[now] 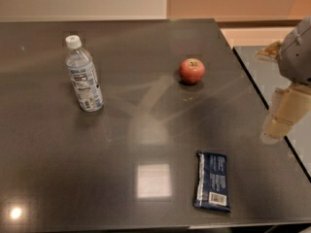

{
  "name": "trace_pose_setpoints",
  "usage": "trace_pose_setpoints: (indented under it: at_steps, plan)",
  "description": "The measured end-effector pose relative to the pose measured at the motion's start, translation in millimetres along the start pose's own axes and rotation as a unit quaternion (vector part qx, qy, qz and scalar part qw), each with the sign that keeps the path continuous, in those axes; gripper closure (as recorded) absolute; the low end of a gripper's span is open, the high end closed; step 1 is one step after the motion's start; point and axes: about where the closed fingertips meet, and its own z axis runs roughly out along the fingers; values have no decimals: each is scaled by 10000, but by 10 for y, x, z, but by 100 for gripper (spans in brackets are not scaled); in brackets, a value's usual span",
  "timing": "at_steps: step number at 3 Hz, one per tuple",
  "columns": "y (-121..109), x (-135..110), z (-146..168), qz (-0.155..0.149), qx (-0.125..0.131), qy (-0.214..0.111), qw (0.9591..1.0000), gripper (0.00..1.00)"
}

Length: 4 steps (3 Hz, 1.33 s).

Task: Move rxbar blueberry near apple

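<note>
The rxbar blueberry (212, 181), a flat dark navy bar with a white barcode patch, lies near the table's front edge, right of centre. The apple (192, 71), small, round and red, sits further back on the dark table (146, 130), well apart from the bar. My gripper (282, 115) hangs at the right edge of the view, over the table's right edge, to the right of both and touching neither.
A clear plastic water bottle (83, 75) with a white cap stands at the left of the table. A second grey surface (272, 76) lies beyond the right edge, across a narrow gap.
</note>
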Motion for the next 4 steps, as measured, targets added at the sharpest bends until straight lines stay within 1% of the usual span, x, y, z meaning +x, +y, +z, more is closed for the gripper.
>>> trace_pose_setpoints:
  at_steps: [1, 2, 3, 4]
  plan:
    - [188, -80, 222, -426, -293, -156, 9985, 0]
    - [396, -134, 432, -817, -539, -290, 9948, 0]
    - [562, -203, 649, -1151, -725, -440, 9897, 0]
    - [654, -239, 770, -1335, -829, -522, 9862, 0]
